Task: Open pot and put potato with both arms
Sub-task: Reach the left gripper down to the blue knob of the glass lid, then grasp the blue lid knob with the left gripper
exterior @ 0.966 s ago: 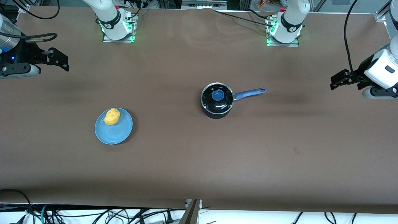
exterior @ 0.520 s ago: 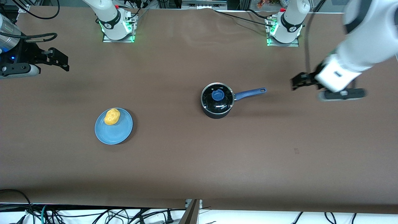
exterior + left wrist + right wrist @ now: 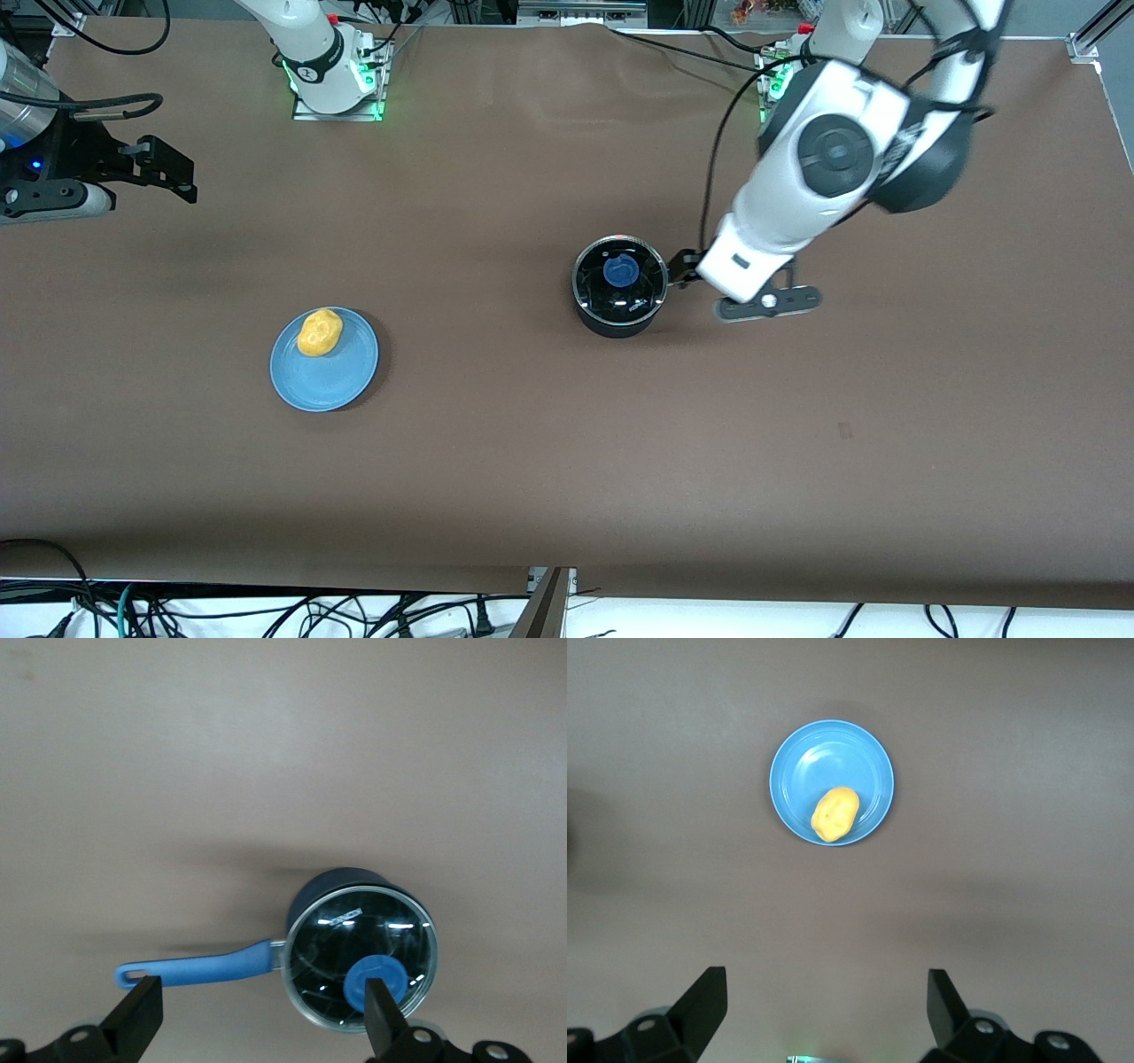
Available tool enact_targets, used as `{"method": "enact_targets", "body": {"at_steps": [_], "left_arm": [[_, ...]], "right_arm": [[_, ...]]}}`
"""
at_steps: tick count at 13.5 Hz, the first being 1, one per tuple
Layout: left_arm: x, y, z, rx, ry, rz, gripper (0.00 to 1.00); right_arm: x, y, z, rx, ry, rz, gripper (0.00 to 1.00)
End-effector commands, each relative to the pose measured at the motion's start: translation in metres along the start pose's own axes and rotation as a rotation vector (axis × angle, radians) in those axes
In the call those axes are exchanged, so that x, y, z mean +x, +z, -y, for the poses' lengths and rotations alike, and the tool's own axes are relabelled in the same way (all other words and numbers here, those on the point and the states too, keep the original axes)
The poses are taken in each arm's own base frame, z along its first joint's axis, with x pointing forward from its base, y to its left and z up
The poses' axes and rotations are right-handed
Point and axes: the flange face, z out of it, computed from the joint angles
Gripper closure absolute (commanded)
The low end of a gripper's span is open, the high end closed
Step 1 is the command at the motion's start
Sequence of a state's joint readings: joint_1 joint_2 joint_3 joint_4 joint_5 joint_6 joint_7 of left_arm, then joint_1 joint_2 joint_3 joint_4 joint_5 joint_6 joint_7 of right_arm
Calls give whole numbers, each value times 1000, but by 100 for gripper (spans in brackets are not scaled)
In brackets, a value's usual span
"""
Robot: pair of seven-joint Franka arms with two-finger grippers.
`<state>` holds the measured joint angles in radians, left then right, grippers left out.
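Observation:
The black pot (image 3: 611,317) stands mid-table with its clear glass lid (image 3: 640,292) and blue knob (image 3: 620,270) on it. My left gripper (image 3: 684,268) hangs open over the pot's blue handle, which the arm hides in the front view. In the left wrist view the handle (image 3: 195,967) and pot (image 3: 319,895) lie between the spread fingers of the left gripper (image 3: 263,1028). The yellow potato (image 3: 320,331) lies on a blue plate (image 3: 328,381). My right gripper (image 3: 177,173) waits open and empty at the right arm's end of the table; its wrist view shows the gripper (image 3: 824,1010) and the potato (image 3: 834,812).
The plate (image 3: 824,757) sits toward the right arm's end, nearer the front camera than the pot. The brown table cover (image 3: 567,461) stretches to the front edge, with cables below it.
My left arm has swung in from its end of the table and now hangs over the pot's handle. The right arm, pot and potato have not moved.

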<state>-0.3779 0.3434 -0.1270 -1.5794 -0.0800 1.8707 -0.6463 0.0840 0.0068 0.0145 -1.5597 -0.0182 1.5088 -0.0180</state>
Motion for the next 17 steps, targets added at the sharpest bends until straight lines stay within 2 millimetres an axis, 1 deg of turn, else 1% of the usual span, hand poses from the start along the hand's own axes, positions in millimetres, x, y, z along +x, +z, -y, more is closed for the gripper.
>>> {"method": "enact_targets", "body": {"at_steps": [1,3,5,7,9,11,13,14,15,17], "left_arm": [[-9,39,-30,-11,5,6,0],[-22,73,-46,-8,-9,-8,0],[-34,98,-55,-3,5,-3,0],[-46,115,-67,16,15,13,0],[-58,127,-79,26,10,18,0],[-63,139,-83,47,27,-4,0],[-77,157,-86,64,33,-18,0],[-82,164,-83,73,43,-19,0],[-90,166,-88,70,55,-15,0],[-93,167,-90,73,37,-19,0]], "right_arm": [[3,-6,0,-11,12,-5,0],[3,-6,0,-11,12,-5,0],[3,-6,0,-11,12,-5,0],[3,-6,0,-11,12,-5,0],[3,-6,0,-9,12,-5,0],[3,-6,0,-9,12,-5,0],[3,-6,0,-9,12,-5,0],[3,-6,0,-9,12,-5,0],[3,-6,0,-8,12,-5,0],[3,-6,0,-8,12,-5,0]]}}
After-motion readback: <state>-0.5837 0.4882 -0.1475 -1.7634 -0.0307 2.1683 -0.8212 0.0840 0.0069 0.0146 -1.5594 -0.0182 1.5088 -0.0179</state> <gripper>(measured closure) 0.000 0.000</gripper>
